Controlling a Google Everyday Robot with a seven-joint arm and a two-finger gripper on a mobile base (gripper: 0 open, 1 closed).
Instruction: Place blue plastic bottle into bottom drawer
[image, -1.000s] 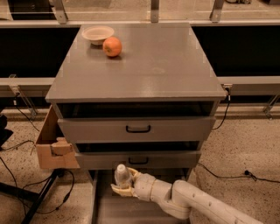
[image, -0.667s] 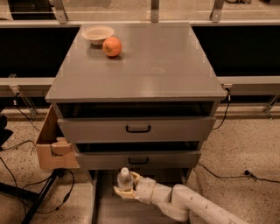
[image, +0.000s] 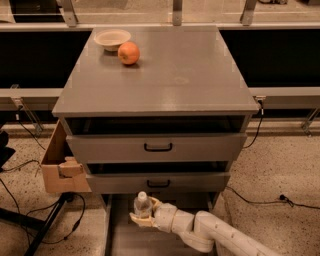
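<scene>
We have the blue plastic bottle (image: 142, 203) upright over the open bottom drawer (image: 127, 239), just below the middle drawer (image: 158, 183). It looks light, thin-walled and a little slick, so we judge the body under the cap is the place to hold, and gently. Our gripper (image: 144, 214) is clamped round that body, fingers closed only to the bottle's width.

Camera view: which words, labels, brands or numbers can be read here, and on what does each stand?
None can be read.
Any print on the bottle is too blurred to read; the gripper holds it over the bottom drawer.
</scene>
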